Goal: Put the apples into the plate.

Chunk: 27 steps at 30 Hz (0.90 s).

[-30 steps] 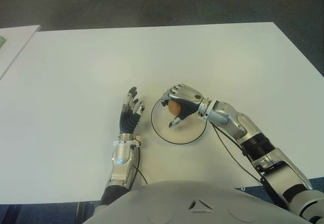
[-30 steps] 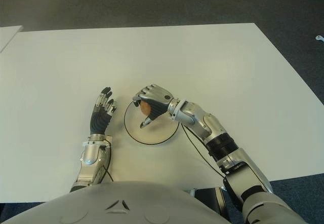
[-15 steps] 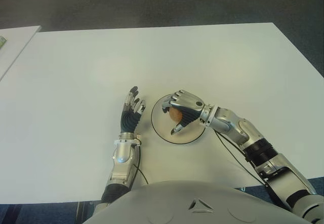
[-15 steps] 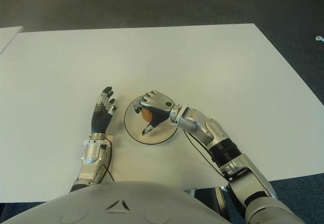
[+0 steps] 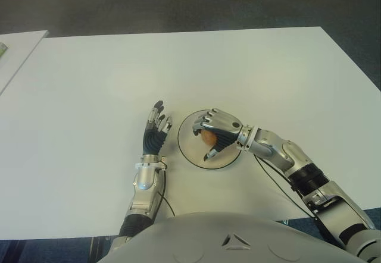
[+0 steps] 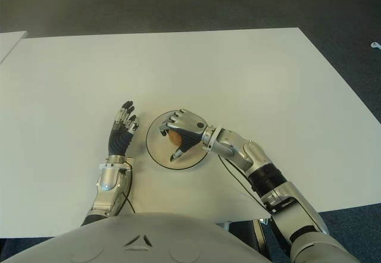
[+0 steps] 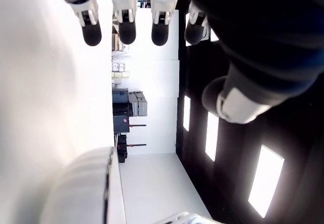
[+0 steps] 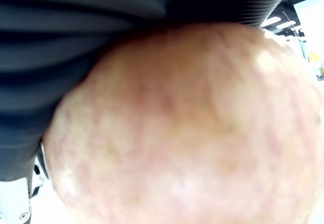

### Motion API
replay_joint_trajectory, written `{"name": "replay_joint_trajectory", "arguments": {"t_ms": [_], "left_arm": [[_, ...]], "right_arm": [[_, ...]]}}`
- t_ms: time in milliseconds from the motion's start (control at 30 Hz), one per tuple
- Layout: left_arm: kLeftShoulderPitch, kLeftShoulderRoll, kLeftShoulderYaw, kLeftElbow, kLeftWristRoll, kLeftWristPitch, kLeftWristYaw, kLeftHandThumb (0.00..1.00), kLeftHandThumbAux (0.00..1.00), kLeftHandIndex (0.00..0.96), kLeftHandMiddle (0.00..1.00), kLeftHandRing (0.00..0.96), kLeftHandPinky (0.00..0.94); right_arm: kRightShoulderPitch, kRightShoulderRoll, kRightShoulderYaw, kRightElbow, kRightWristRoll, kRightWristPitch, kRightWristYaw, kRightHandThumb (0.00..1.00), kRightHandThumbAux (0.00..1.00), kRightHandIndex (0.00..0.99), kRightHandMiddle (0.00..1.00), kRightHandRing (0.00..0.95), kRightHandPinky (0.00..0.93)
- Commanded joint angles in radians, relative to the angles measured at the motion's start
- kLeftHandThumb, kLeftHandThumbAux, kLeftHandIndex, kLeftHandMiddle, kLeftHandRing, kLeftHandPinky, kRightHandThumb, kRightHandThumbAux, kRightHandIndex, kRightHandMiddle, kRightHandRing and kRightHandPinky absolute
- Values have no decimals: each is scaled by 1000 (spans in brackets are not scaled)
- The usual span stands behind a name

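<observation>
A reddish-yellow apple (image 5: 208, 137) sits inside the curled fingers of my right hand (image 5: 215, 133), low over the round white plate (image 5: 189, 152) near the table's front. In the right wrist view the apple (image 8: 187, 127) fills the picture, pressed against the dark palm. Whether it touches the plate is hidden by the fingers. My left hand (image 5: 156, 126) shows just left of the plate, fingers straight and spread, holding nothing; its fingertips (image 7: 126, 31) show apart in the left wrist view.
The white table (image 5: 250, 72) stretches wide behind and to both sides of the plate. A second white table's corner (image 5: 18, 46) shows at the far left. Dark floor lies beyond the far edge.
My right hand with the apple has moved toward me and sunk lower over the plate. The left hand has stayed where it was.
</observation>
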Motion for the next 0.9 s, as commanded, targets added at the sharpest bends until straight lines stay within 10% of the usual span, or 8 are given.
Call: {"name": "replay_joint_trajectory", "arguments": {"t_ms": [33, 133, 267, 900], "left_arm": [[60, 5, -7, 100, 26, -18, 0, 0, 565, 0, 2, 0, 0], [62, 12, -12, 92, 43, -3, 7, 0, 563, 0, 0, 0, 0], [60, 14, -13, 87, 46, 21, 10, 0, 566, 0, 0, 0, 0], [52, 4, -2, 104, 15, 11, -4, 1, 572, 0, 0, 0, 0]], "right_arm": [[-25, 13, 0, 24, -13, -19, -44, 699, 720, 440, 801, 790, 716], [-28, 9, -3, 22, -10, -13, -34, 434, 647, 440, 586, 541, 498], [-31, -16, -1, -14, -4, 18, 54, 140, 485, 124, 137, 121, 118], [-44, -39, -9, -72, 27, 65, 242, 44, 311, 0, 0, 0, 0]]}}
